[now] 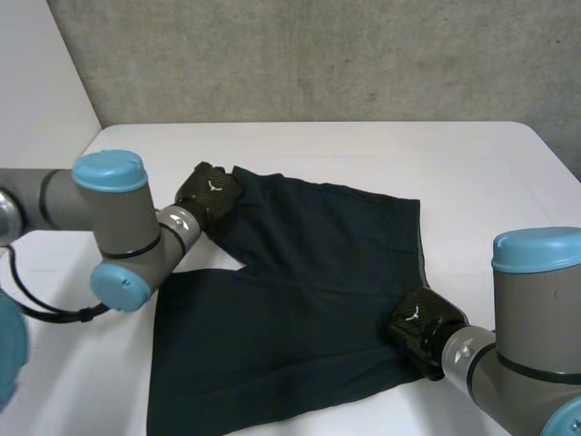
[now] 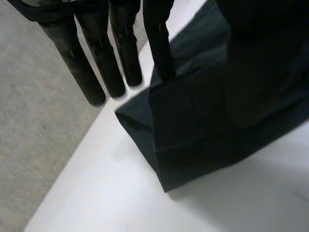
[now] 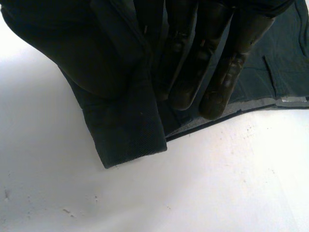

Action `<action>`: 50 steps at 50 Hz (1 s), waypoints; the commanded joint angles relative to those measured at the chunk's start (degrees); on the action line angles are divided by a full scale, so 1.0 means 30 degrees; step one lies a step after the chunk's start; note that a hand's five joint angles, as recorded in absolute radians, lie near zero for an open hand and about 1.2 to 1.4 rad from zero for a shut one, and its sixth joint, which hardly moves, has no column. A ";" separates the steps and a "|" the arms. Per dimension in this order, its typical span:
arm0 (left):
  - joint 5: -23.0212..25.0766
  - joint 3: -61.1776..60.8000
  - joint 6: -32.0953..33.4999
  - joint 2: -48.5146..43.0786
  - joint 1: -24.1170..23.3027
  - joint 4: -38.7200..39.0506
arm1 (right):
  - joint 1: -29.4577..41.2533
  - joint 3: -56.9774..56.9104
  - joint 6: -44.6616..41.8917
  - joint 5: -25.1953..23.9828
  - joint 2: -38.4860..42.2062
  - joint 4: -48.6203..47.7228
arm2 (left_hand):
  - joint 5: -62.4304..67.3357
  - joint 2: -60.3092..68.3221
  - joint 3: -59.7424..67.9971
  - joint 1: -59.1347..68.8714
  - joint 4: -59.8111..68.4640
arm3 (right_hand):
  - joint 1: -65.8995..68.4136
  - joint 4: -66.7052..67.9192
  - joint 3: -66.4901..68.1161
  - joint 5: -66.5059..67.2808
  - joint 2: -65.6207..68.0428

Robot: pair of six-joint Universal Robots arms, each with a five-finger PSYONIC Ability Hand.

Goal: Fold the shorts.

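At left robot hand (image 1: 207, 193): open at leg-hem corner of shorts (image 1: 300, 300), approx 10 o'clock of the cloth in head view. Wrist view: one finger (image 2: 161, 48) over hem, apart from thumb, other fingers straight past the edge. Hem corner of shorts (image 2: 203, 130) on worktop (image 2: 145, 203).

At right robot hand (image 1: 419, 322): clamped, approx 4 o'clock of the cloth. Wrist view: waistband corner doubled over btw thumb and fingers (image 3: 203, 63), close over the worktop.

Btw the two: dark shorts spread mid worktop (image 1: 381, 154), waistband twd 3 o'clock, legs twd 9, nearer leg reaching 7.

Beyond, 12 o'clock: concrete wall (image 1: 318, 54).
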 commanded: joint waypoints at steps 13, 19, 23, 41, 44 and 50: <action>-0.5774 0.0680 -0.0555 -0.1222 0.0615 -0.1848 | -0.0014 -0.0034 0.0054 0.0163 0.0033 -0.0170 | 1.6168 1.6214 1.6214 1.5740 1.6167 | 0.8015 0.3869 0.3877 0.4452 0.4199; -0.5919 0.0357 -0.0642 -0.0841 0.0557 -0.1877 | 0.0015 -0.0151 0.0871 0.0163 0.0150 -0.0200 | 1.4332 1.4378 1.4378 1.3903 1.4331 | 0.8015 0.3869 0.3877 0.4452 0.4199; -0.5950 -0.1836 -0.1402 0.2610 -0.0088 -0.2317 | 0.0103 -0.0444 0.1986 0.0016 0.0209 -0.0229 | -0.4459 -0.4412 -0.4412 -0.4887 -0.4460 | 0.8015 0.3869 0.3877 0.4452 0.4199; -0.5832 -1.3145 -0.9166 1.2751 -0.2635 -0.6680 | -0.0570 -0.3753 1.1388 -0.2268 0.1292 -0.0404 | -0.5076 -0.5029 -0.5029 -0.5504 -0.5076 | 0.8015 0.3869 0.3877 0.4452 0.4199; -0.5949 -1.4435 -1.0074 1.3600 -0.3397 -0.7179 | -0.1038 -0.4077 1.2678 -0.2239 0.1556 -0.0755 | -0.5076 -0.5029 -0.5029 -0.5504 -0.5076 | 0.8015 0.3869 0.3877 0.4452 0.4199; -0.6038 -1.6016 -1.1479 1.5094 -0.3955 -0.7122 | -0.1800 -0.4019 1.3735 -0.2152 0.1966 -0.1224 | -0.5020 -0.4973 -0.4973 -0.5448 -0.5020 | 0.8015 0.3869 0.3877 0.4452 0.4199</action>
